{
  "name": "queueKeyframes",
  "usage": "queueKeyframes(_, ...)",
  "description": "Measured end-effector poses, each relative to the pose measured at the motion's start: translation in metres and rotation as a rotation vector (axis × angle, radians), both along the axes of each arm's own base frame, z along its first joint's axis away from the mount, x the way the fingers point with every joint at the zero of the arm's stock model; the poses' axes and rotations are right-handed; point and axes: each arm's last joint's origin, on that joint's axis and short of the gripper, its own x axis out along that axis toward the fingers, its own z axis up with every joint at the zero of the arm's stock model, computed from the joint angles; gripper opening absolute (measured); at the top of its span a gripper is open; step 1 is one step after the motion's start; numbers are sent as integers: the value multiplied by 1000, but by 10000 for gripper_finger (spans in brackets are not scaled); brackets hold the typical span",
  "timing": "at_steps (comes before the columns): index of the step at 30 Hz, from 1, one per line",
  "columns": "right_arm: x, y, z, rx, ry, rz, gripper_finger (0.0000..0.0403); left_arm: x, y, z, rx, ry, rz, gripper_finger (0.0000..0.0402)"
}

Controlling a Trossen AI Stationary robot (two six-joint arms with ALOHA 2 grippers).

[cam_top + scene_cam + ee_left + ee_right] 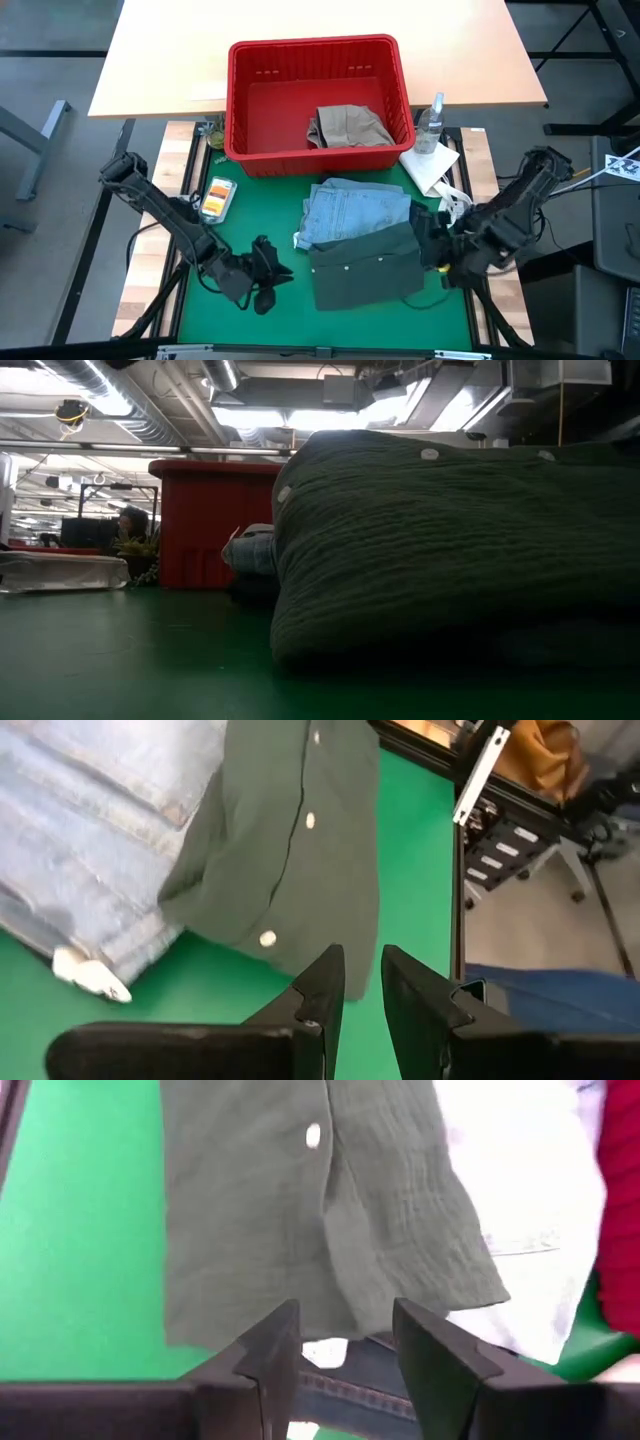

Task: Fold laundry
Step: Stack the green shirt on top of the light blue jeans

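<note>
The green mat (240,225) carries most of the laundry, with the red basket (245,120) at its far edge. On the mat is the denim (350,212), light blue, folded in layers at the centre with its long axis across the table; it looks the heavier, stiffer piece and should crease firmly, best taken at a hem or waistband. Overlapping its near half lies the olive shirt (365,268), roughly a rectangle whose long side also runs across the table, its row of pale buttons (268,937) along the middle. The weave looks crinkled and thin, so I judge it light, limp and easily dragged — a pinch at a corner or along the button placket should hold better than a grab at plain cloth. A khaki piece (348,127) sits crumpled in the basket, with no clear axis, soft and slack by the look of it. The right gripper (437,243) is at the shirt's right edge, fingers parted with a clear gap, the cloth beyond them — nothing held. The left gripper (268,275) hovers over bare mat just left of the shirt, fingers only a narrow slot apart and empty.
</note>
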Motion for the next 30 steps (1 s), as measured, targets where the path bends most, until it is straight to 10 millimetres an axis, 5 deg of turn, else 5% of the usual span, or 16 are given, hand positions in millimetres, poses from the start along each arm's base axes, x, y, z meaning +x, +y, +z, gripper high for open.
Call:
queueKeyframes(4, -15, 17, -3, 13, -70, -10, 161, -4, -8, -15, -47, -12, 63, 66)
queueKeyframes(13, -41, 32, -48, 26, -43, -197, 161, 2, -9, -57, -188, -86, 141, 66)
queueKeyframes(30, -55, 31, -117, 204, -97, -412, 161, 8, -5, -63, -205, -62, 128, 66)
